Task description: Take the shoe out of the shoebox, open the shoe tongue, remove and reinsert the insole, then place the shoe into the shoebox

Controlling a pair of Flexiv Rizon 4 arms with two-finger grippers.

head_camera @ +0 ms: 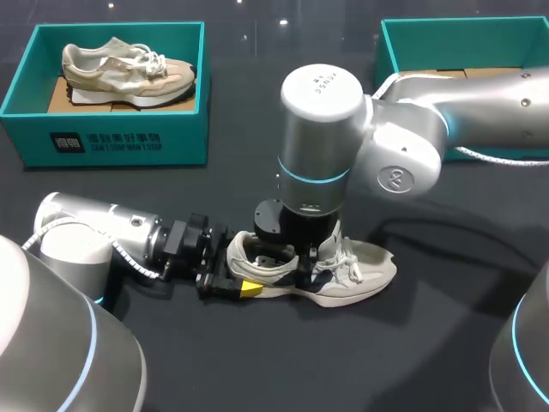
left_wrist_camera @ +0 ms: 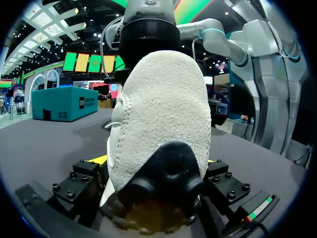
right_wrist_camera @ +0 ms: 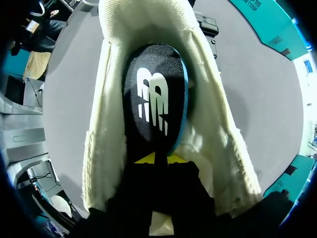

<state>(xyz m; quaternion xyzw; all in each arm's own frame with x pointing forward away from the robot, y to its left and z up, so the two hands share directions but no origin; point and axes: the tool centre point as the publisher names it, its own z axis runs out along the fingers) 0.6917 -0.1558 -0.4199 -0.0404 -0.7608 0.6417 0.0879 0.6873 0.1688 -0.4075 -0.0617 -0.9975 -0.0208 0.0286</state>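
The shoe (head_camera: 343, 266) is laid out of the shoebox (head_camera: 463, 22), near centre, heel clamped by the left gripper (head_camera: 242, 283). The insole (right_wrist_camera: 154, 94) is not yet removed; the grip of the right gripper (right_wrist_camera: 154, 159) cannot be told.

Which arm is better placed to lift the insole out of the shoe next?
Right. The right gripper sits down inside the shoe, at the insole. The left gripper is clamped on the heel, busy steadying the shoe.

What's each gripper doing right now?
Left gripper: closed on the shoe at its heel.
Right gripper: down inside the shoe at the insole; its grip cannot be told.
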